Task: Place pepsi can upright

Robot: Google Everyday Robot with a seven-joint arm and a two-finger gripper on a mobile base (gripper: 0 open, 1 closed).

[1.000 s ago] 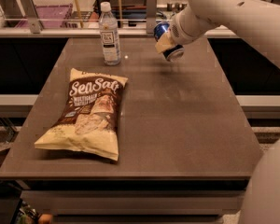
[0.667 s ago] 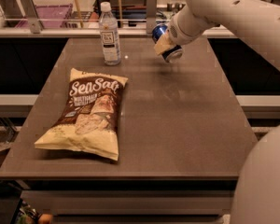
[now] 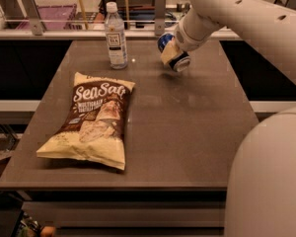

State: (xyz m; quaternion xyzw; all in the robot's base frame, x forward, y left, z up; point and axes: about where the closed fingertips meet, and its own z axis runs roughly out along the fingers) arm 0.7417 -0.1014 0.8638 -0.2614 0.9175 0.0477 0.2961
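The blue pepsi can is tilted, its silver end pointing down to the right, held just above the far middle of the grey table. My gripper is shut on the pepsi can, its pale finger across the can's side. The white arm reaches in from the upper right. A dark shadow lies on the table just below the can.
A clear plastic bottle with a white label stands upright to the left of the can. A SeaSalt chip bag lies flat on the table's left half. A rail and shelving run behind the table's far edge.
The arm and the can have shifted slightly left and down toward the table. The bottle and the bag have not moved.
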